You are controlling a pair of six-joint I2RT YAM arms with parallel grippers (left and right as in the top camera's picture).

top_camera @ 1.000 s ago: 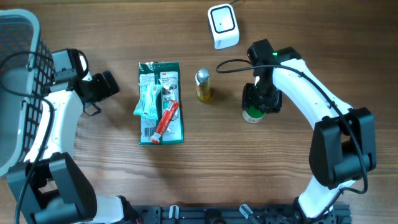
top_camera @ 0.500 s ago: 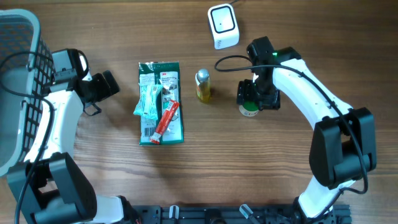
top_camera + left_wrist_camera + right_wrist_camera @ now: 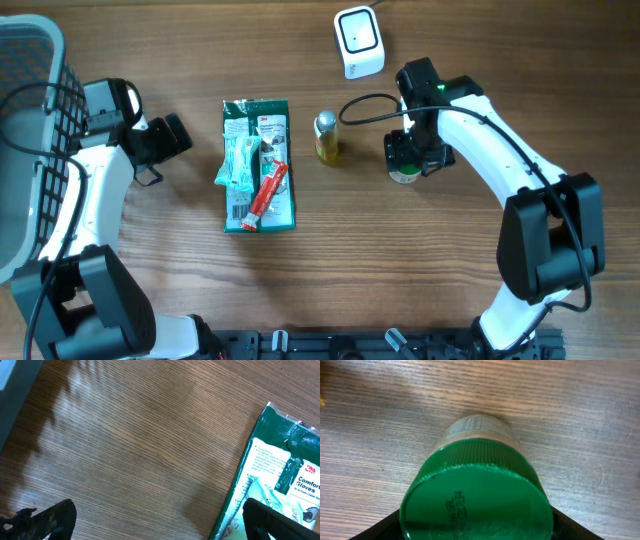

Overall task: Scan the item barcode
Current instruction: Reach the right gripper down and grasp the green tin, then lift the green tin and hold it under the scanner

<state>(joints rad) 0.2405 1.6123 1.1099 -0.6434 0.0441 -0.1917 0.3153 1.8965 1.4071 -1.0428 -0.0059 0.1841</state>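
A small jar with a green lid (image 3: 475, 495) sits between my right gripper's fingers (image 3: 370, 532), which are partly open around the lid. In the overhead view the right gripper (image 3: 408, 160) is around the jar (image 3: 404, 176), which stands on the table, below the white barcode scanner (image 3: 358, 40). The jar's pale label shows only as a sliver past the lid, and no barcode shows. My left gripper (image 3: 176, 137) is open over bare wood, just left of a green glove packet (image 3: 285, 480).
A small yellow bottle (image 3: 326, 137) stands left of the jar. The green glove packet (image 3: 258, 165) lies mid-table with a red tube (image 3: 268, 192) and a pale blue pack on it. A grey wire basket (image 3: 25, 150) fills the left edge.
My right gripper has moved the jar a little up the table toward the scanner and slightly left. The left arm has not moved.
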